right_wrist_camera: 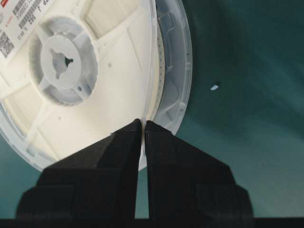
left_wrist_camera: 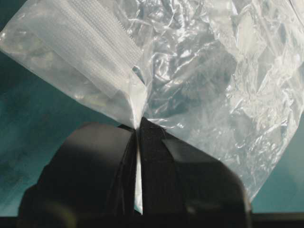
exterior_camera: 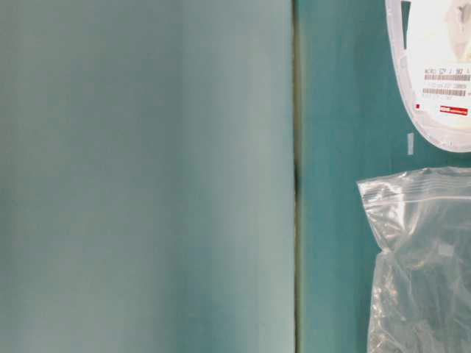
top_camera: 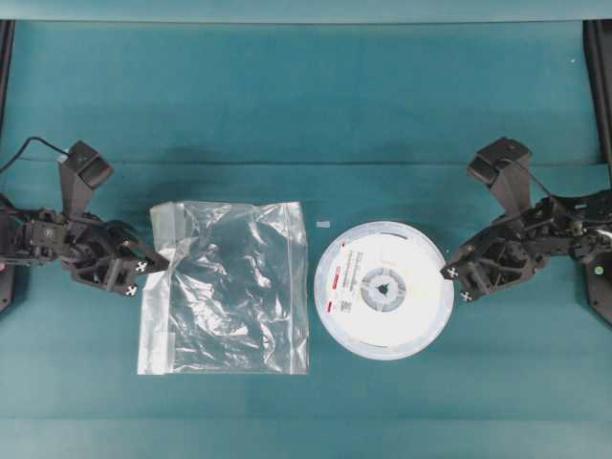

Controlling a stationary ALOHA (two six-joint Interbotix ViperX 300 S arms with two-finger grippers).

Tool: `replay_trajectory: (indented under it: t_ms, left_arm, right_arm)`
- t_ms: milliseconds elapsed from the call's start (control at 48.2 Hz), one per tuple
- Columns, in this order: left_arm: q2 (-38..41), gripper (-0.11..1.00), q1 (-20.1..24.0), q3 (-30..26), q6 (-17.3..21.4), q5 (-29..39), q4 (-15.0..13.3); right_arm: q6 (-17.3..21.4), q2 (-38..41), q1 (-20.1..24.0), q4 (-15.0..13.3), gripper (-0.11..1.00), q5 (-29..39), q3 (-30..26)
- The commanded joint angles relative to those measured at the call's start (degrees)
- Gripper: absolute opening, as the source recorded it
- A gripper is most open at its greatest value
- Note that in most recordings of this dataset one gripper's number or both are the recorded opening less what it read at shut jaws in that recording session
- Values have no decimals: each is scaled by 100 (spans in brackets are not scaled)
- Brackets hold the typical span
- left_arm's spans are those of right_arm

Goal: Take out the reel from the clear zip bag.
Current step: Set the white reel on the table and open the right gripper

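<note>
The clear zip bag (top_camera: 225, 287) lies flat and crinkled left of centre, its whitish zip strip (left_wrist_camera: 95, 47) on its left side. My left gripper (top_camera: 158, 263) is shut on the bag's left edge, and film is pinched between the fingers (left_wrist_camera: 138, 126). The reel (top_camera: 384, 289) lies outside the bag, just to its right, white with a label bearing red marks and a triangular hub hole (right_wrist_camera: 68, 61). My right gripper (top_camera: 449, 273) is shut on the reel's right rim, with the thin flange between its fingers (right_wrist_camera: 143, 122). The table-level view shows the reel's edge (exterior_camera: 434, 66) and the bag (exterior_camera: 423, 257).
A small white scrap (top_camera: 322, 225) lies on the teal table between bag and reel, toward the back. Black frame posts stand at the far left (top_camera: 5, 57) and far right (top_camera: 601, 76). A seam (exterior_camera: 296, 176) runs across the table surface.
</note>
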Motion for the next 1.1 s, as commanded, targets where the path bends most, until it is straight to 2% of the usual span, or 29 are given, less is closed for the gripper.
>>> replay_trajectory:
  t_ms: [0, 208, 332, 415, 581, 664, 934, 1080]
  left_arm:
    - [-18, 1, 9, -79, 0, -26, 18]
    - [-26, 1, 9, -97, 0, -35, 18]
    - [-18, 1, 9, -97, 0, -35, 18]
    - [-18, 1, 9, -97, 0, -35, 18]
    - [-26, 1, 9, -97, 0, -35, 18]
    - [-26, 1, 26, -88, 0, -35, 9]
    - [-53, 1, 132, -79, 18, -35, 18]
    - [-53, 8, 167, -79, 18, -35, 9]
  right_arm:
    - [53, -44, -9, 0, 3, -105, -53]
    - [62, -26, 0, 44, 4, -132, -53]
    - [62, -35, -9, 105, 15, -105, -53]
    - [62, -62, -9, 123, 31, -53, -35]
    - [44, -105, 18, 132, 77, 167, -79]
    - [9, -167, 35, 79, 92, 185, -105]
    - [9, -589, 44, -9, 92, 185, -88]
    - [9, -782, 44, -9, 92, 185, -44]
